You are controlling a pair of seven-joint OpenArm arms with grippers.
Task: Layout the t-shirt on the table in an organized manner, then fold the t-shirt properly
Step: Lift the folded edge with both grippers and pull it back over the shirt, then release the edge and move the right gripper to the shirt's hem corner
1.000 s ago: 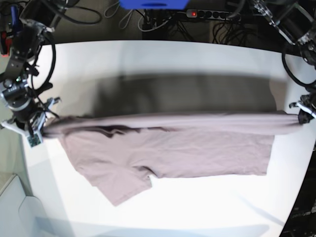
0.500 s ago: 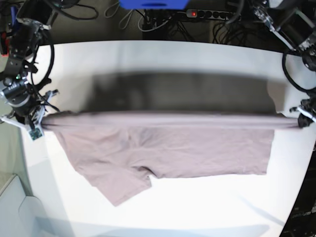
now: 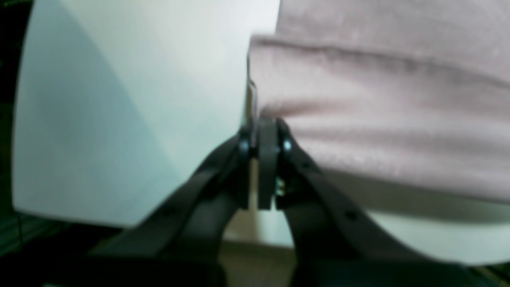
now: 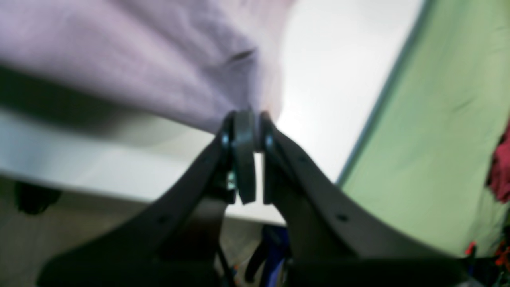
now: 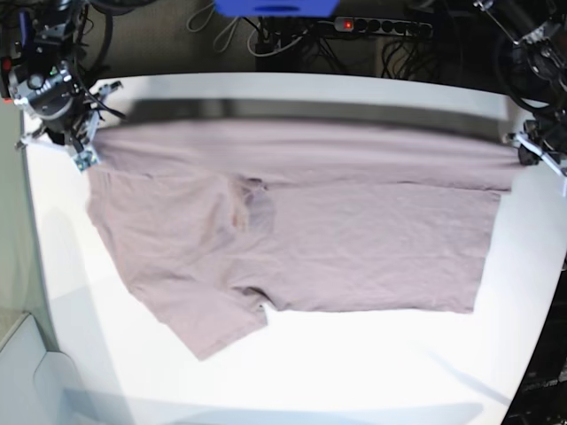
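Note:
The mauve-pink t-shirt (image 5: 354, 248) lies spread across the white table (image 5: 372, 372), with one short sleeve (image 5: 217, 328) pointing to the near left. Its far edge is held stretched between both grippers near the table's back. My right gripper (image 5: 86, 149) is shut on the far left corner, and the right wrist view shows it pinching cloth (image 4: 248, 119). My left gripper (image 5: 524, 155) is shut on the far right corner, and the left wrist view shows it pinching cloth (image 3: 263, 131). A darker patch (image 5: 255, 205) shows mid-shirt. The neck label is hidden.
A power strip (image 5: 381, 27) with a red light, cables and a blue object (image 5: 275, 7) lie behind the table's far edge. A white object (image 5: 27, 372) sits at the near left. A green surface (image 4: 438, 139) lies beyond the table edge.
Both grippers have moved toward the table's far edge with the shirt's held edge. The doubled-over shirt has opened out into a wider, flatter spread.

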